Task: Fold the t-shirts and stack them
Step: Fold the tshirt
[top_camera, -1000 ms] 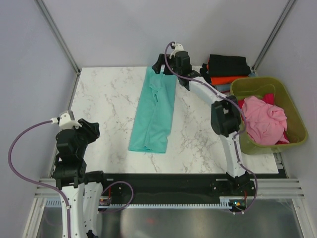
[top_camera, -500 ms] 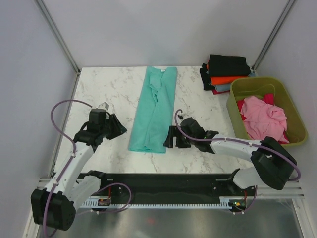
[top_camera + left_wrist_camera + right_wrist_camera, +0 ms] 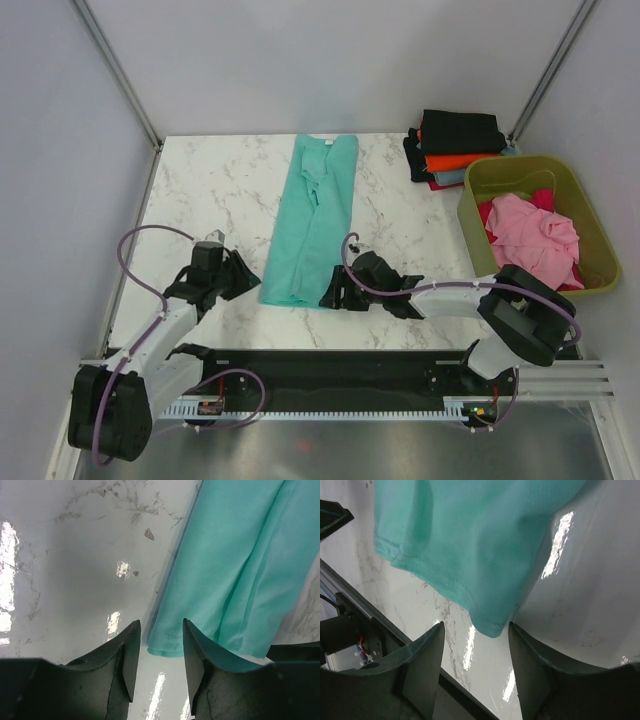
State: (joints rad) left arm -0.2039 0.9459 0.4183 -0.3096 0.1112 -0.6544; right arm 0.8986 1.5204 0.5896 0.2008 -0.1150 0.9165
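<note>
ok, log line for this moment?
phase: pre-grasp | teal t-shirt: folded lengthwise on table | left gripper: open at near-left hem corner | right gripper: open at near-right hem corner | held: nothing

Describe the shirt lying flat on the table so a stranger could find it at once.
Start at the white marble table: down its middle, from the far edge toward the near one, lies a teal t-shirt folded into one long strip. It alone lies stretched out; the others sit in a folded stack at the far right corner or crumpled in the olive tub.
</note>
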